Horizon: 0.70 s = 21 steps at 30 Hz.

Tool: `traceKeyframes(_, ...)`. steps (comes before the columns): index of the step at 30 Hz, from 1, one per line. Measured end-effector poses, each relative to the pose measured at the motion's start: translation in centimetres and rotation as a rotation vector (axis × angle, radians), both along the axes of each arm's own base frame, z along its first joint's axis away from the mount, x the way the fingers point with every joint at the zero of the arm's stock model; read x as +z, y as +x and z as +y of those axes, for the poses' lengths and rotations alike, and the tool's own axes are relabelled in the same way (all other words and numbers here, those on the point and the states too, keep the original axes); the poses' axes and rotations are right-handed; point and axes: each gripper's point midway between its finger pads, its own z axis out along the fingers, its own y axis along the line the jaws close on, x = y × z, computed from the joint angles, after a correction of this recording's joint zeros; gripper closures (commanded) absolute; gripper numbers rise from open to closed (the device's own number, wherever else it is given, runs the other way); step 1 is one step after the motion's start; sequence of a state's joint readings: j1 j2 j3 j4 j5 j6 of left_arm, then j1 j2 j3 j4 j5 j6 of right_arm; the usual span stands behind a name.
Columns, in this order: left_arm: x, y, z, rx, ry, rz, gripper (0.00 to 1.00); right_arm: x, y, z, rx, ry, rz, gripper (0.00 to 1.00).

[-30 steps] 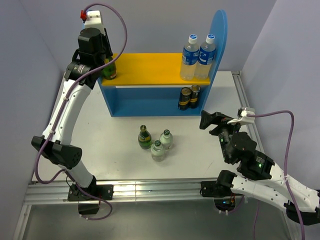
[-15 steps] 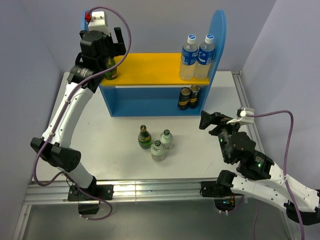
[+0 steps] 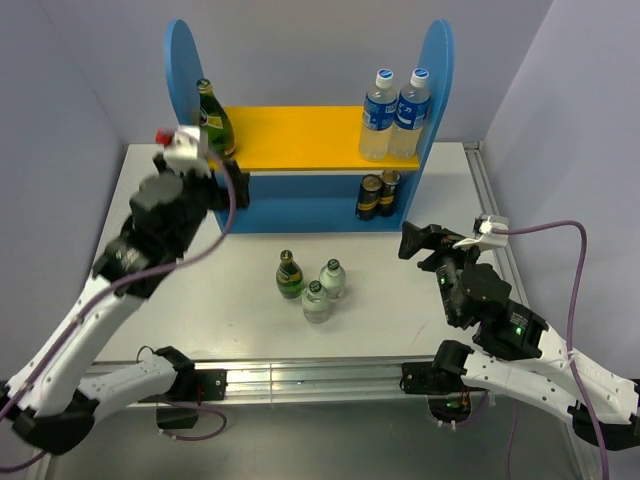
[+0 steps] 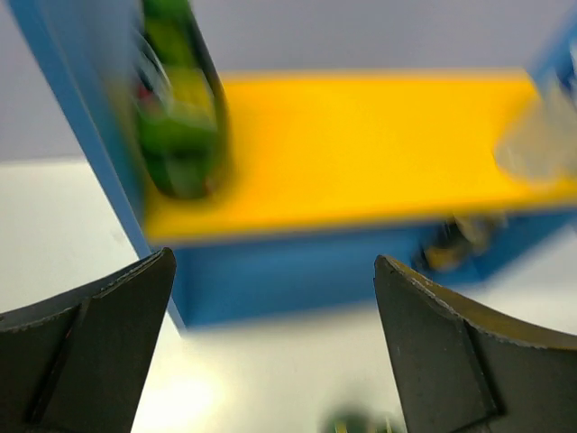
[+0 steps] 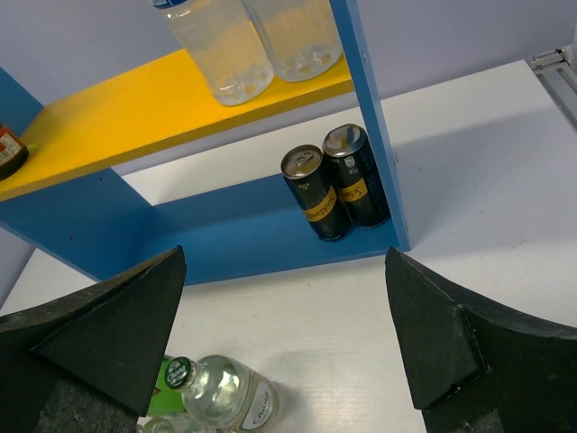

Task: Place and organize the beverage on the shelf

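Five drinks are sitting on the shelf (image 3: 300, 190) already. Where exactly?
— Green bottle (image 3: 213, 120) is standing at the left end of the shelf's yellow upper board (image 3: 300, 137), right beside the left panel. Two water bottles (image 3: 380, 120) are standing at its right end. Two dark cans (image 3: 372, 197) are sitting under them on the lower level.

What's waiting?
— Three loose bottles (image 3: 316, 301), one green and two clear, are standing clustered on the table (image 3: 200, 280) in front of the shelf, apart from it.

Grippers?
— Left gripper (image 4: 273, 263) is hanging just in front of the shelf's left end, fingers spread wide, gripping nothing; its wrist view is blurring. Right gripper (image 5: 284, 257) is hovering off the shelf's right front corner, fingers spread too, empty.

Step?
— I'm reading it as between placements: one bottle is placed, the next pick is pending. The next move is probably calling for dropping onto one front bottle, closing round its body without knocking the neighbours, then carrying it to a free stretch of the board.
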State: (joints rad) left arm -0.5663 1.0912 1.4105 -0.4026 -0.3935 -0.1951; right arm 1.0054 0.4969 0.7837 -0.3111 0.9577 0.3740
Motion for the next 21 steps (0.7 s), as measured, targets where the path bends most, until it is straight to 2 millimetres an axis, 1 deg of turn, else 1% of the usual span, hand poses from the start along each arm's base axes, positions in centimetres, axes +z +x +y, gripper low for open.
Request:
traceKeyframes(1,-2.0,-1.8,-0.6,-0.044,0.0,0.02,0.03,0.0,0.0,0.0,0.0,-0.001,0.0,0.02)
traceKeyframes(2,-3.8,-3.1,-1.1,-0.078,-0.015,0.029,0.04,0.0,0.0,0.0,0.0,-0.001,0.0,0.02)
traceKeyframes(4,-7.8,-4.8,-1.4,-0.112,-0.013,0.082,0.05,-0.1,0.1,0.1,0.0,-0.003,0.002,0.02)
traceKeyframes(6,-11.1,-5.8,-2.3,-0.135,-0.016,0.143,0.06,-0.2,0.2,0.3,0.0,-0.01,0.006,0.02)
traceKeyframes(7,-12.4,-6.2,-3.0,-0.151,-0.011,0.167,0.06,-0.3,0.2,0.4,0.0,-0.015,0.009,0.02)
traceKeyframes(10,-16.1,-7.3,-6.4,-0.224,-0.001,0.239,0.06,-0.6,0.4,0.6,0.0,-0.029,0.018,0.02)
traceKeyframes(12,-18.5,-7.9,-7.8,-0.246,0.006,0.282,0.06,-0.8,0.4,0.7,-0.001,-0.034,0.021,0.02)
traceKeyframes(15,-21.5,-8.3,-8.7,-0.25,0.015,0.331,0.06,-0.8,0.4,0.5,-0.007,-0.033,0.02,0.02)
traceKeyframes(17,-22.5,-8.4,-8.9,-0.248,0.013,0.347,0.06,-0.8,0.4,0.5,-0.011,-0.033,0.02,0.02)
traceKeyframes(19,-22.9,-8.5,-9.1,-0.246,0.005,0.352,0.06,-0.8,0.5,0.4,-0.014,-0.033,0.02,0.02)
traceKeyframes(21,-22.5,-8.2,-9.6,-0.243,-0.023,0.337,0.07,-0.8,0.5,0.3,-0.018,-0.033,0.019,0.02)
